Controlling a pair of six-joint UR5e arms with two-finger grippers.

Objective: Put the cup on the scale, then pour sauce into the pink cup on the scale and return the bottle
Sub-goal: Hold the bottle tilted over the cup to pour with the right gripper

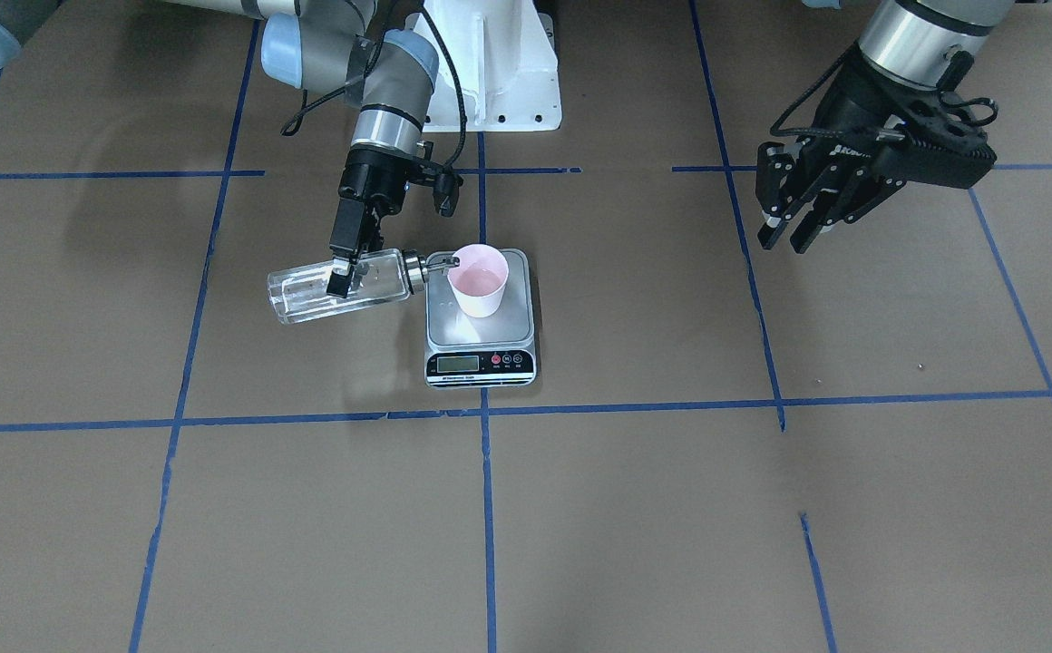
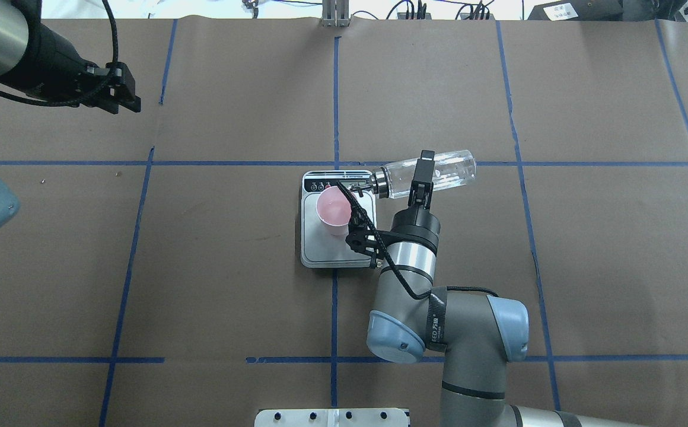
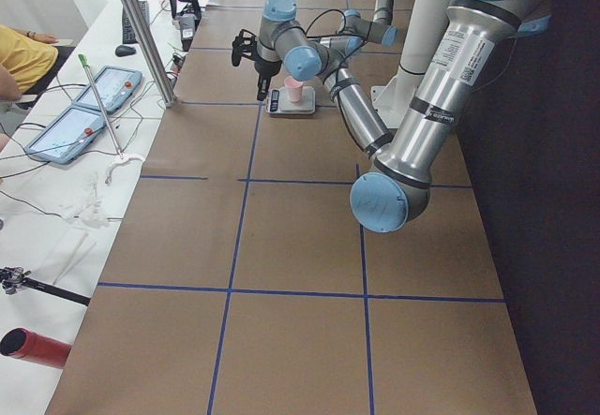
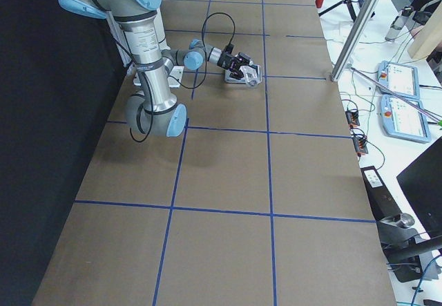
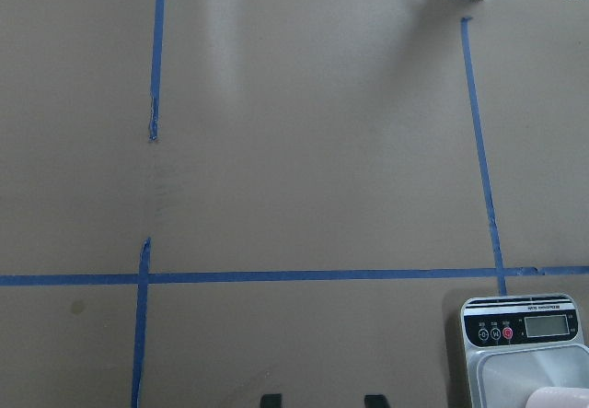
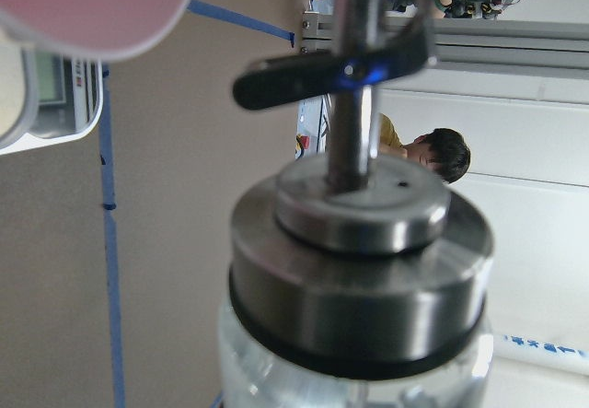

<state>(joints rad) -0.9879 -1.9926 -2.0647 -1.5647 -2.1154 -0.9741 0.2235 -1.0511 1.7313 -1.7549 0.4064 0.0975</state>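
The pink cup (image 1: 479,279) stands upright on the silver scale (image 1: 481,349), toward its back half. My right gripper (image 1: 342,277) is shut on the clear glass bottle (image 1: 336,288), which lies almost level in the air beside the scale. Its metal spout (image 1: 440,264) reaches the cup's rim. From overhead, the bottle (image 2: 442,171) points left at the cup (image 2: 333,209). The right wrist view is filled by the silver cap (image 6: 359,270), with the cup (image 6: 92,7) above it. Clear sauce (image 1: 308,297) is faintly visible through the glass. My left gripper (image 1: 793,227) hangs open and holds nothing, far from the scale.
Brown paper with blue tape lines covers the table. The white robot base (image 1: 490,63) stands behind the scale. The left wrist view catches the scale (image 5: 525,353) at its lower right. A side bench with tablets (image 3: 84,115) and a seated person (image 3: 19,54) lies beyond the table edge.
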